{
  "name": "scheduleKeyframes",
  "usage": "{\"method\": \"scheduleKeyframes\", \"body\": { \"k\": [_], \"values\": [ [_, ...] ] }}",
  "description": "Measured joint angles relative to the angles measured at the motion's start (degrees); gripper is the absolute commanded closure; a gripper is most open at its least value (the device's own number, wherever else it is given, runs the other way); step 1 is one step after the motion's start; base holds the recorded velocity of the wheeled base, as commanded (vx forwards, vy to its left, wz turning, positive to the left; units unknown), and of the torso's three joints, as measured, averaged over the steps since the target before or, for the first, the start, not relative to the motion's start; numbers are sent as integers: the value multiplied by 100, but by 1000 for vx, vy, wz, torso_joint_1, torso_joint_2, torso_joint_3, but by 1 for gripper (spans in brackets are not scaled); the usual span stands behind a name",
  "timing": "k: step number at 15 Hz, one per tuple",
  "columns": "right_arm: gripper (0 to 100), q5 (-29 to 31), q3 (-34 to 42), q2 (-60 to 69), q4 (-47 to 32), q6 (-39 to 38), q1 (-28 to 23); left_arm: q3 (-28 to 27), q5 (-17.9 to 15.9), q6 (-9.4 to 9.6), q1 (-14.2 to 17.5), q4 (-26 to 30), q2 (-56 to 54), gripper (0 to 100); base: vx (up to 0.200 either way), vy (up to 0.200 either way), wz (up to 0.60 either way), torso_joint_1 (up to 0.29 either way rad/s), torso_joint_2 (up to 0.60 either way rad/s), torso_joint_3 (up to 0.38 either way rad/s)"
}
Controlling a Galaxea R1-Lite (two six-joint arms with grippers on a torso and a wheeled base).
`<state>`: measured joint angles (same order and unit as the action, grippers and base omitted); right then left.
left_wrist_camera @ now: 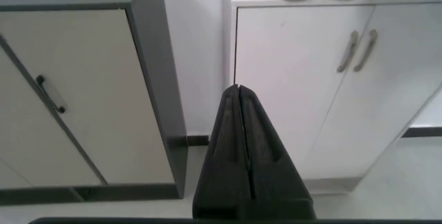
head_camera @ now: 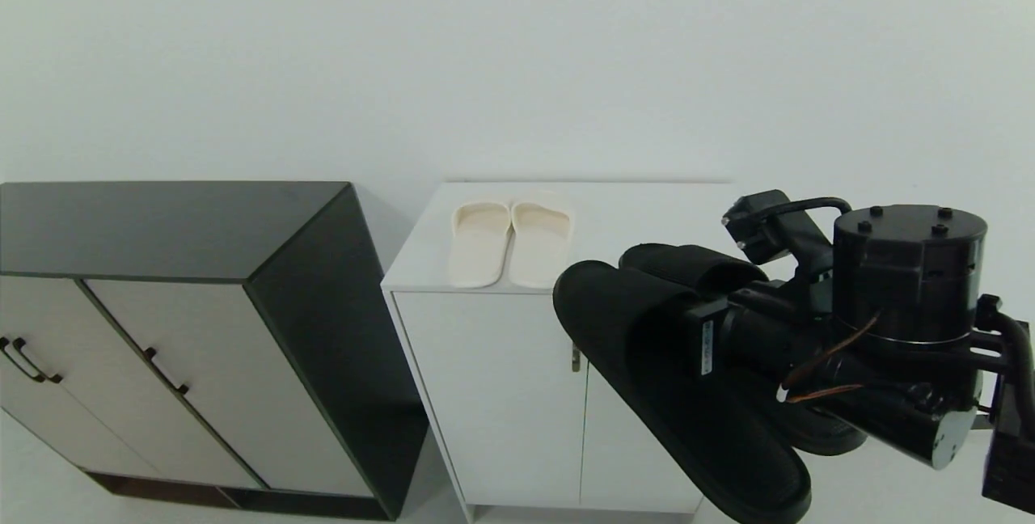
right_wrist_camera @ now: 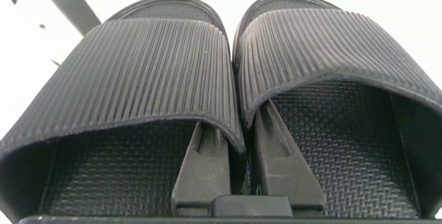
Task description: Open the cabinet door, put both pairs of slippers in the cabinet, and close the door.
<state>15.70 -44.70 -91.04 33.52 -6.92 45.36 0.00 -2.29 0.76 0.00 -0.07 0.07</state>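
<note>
Holding the left pincer (left_wrist_camera: pixel 238 96) pressed together and empty before the smooth white two-door cabinet (head_camera: pixel 501 395), doors closed, with the moulded cream foam slippers (head_camera: pixel 509 242) lying on top. Pinching the ribbed black rubber slippers (head_camera: pixel 647 346) side by side in the right pincer (right_wrist_camera: pixel 238 124), raised near the cabinet front. Probably still opening: next, hooking a slim metal handle (left_wrist_camera: pixel 357 50).

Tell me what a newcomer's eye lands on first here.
The pair of black slippers looms largest, held up in front of the white cabinet by the right gripper, one of its fingers inside each slipper. Next comes the pair of cream slippers lying side by side on that cabinet's top, its doors shut.
</note>
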Motion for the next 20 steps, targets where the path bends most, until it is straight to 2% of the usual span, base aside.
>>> {"method": "scheduleKeyframes", "body": {
  "k": [2,11,20],
  "values": [
    [100,-205,80,59,24,50,9,0,0,2,0,-2,0,100,0,0,0,0,0,0],
    [100,-240,258,135,39,182,0,0,0,-2,0,0,-2,100,0,0,0,-6,12,9],
    [100,-523,391,221,49,184,0,0,2,4,0,0,-2,100,0,0,0,-211,503,283]
  ]
}}
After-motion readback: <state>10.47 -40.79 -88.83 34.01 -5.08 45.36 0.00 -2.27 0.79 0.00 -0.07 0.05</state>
